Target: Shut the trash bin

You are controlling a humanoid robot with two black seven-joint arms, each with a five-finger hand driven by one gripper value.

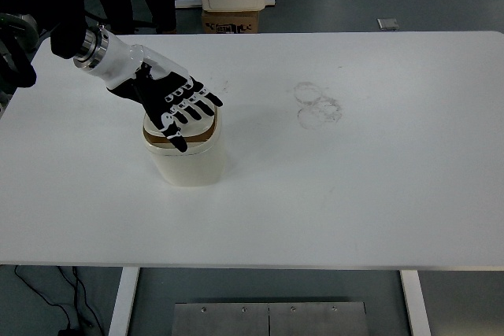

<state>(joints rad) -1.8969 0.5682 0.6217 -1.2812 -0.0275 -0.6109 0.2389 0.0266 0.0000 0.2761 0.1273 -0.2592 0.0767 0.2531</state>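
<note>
On the scuffed white table [378,186], left hand [175,100], fingers [206,102] spread flat, over the trash bin [189,159].
</note>
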